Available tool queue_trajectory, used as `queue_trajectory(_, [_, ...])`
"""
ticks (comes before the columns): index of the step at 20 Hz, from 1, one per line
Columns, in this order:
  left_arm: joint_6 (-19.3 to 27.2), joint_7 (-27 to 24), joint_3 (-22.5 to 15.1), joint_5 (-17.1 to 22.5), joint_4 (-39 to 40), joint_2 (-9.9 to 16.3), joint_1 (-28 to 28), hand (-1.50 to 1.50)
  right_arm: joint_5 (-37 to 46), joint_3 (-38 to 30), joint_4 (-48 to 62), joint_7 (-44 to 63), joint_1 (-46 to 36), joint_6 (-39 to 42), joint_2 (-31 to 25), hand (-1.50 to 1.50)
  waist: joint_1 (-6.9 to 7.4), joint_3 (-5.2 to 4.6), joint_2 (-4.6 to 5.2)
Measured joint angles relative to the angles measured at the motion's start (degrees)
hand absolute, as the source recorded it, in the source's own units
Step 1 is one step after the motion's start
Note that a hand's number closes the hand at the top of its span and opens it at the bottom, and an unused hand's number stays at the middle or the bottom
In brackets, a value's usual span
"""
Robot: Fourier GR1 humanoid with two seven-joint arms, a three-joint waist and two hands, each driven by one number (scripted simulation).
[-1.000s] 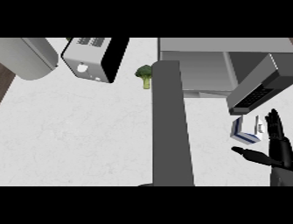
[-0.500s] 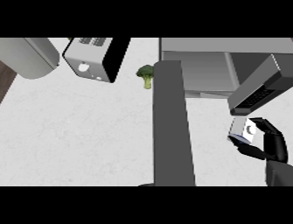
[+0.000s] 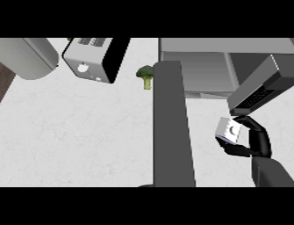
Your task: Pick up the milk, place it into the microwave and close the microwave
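Observation:
The milk [image 3: 229, 130] is a small white and blue carton on the counter, just in front of the microwave [image 3: 201, 66]. My right hand [image 3: 255, 141] comes in from the lower right, and its black fingers and thumb are curled round the carton's right side. The microwave's door [image 3: 266, 83] stands open, swung out towards me to the left of the carton, and the grey cavity shows behind it. The door rises as a long grey bar up the middle. My left hand does not show.
A silver and black toaster [image 3: 94, 59] stands at the back left, beside a large grey cylinder [image 3: 23, 57]. A broccoli floret [image 3: 147, 75] lies between the toaster and the microwave. The white counter [image 3: 78, 132] ends at dark wood on the left.
My right hand was open beside the milk. Its fingers have since curled round the carton, which has shifted slightly left. The microwave's door has not moved.

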Motion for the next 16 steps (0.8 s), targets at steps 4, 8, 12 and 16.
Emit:
queue_trajectory(4, [-0.59,-0.21,0.4,0.47,0.57,-0.15,0.18,-1.5,0.7,2.01,-1.75,0.78,-0.84,2.08,1.59,1.5,-0.31,0.05,-0.12])
queue_trajectory(8, [-1.09,-0.24,1.59,1.31,0.71,0.0,1.07,-1.5,0.67,4.48,-6.24,2.12,0.36,5.14,4.27,1.5,-0.83,0.12,-0.34])
queue_trajectory(12, [-1.47,-0.3,2.77,1.81,0.78,-0.04,1.61,-1.5,1.07,7.7,-14.45,4.22,3.67,5.41,7.5,1.5,-1.22,0.12,-0.44])
queue_trajectory(16, [-2.2,-0.83,3.59,1.21,1.54,-0.43,1.66,-1.5,0.89,10.22,-25.42,10.93,5.72,4.42,8.96,1.5,-1.39,0.13,-0.44])
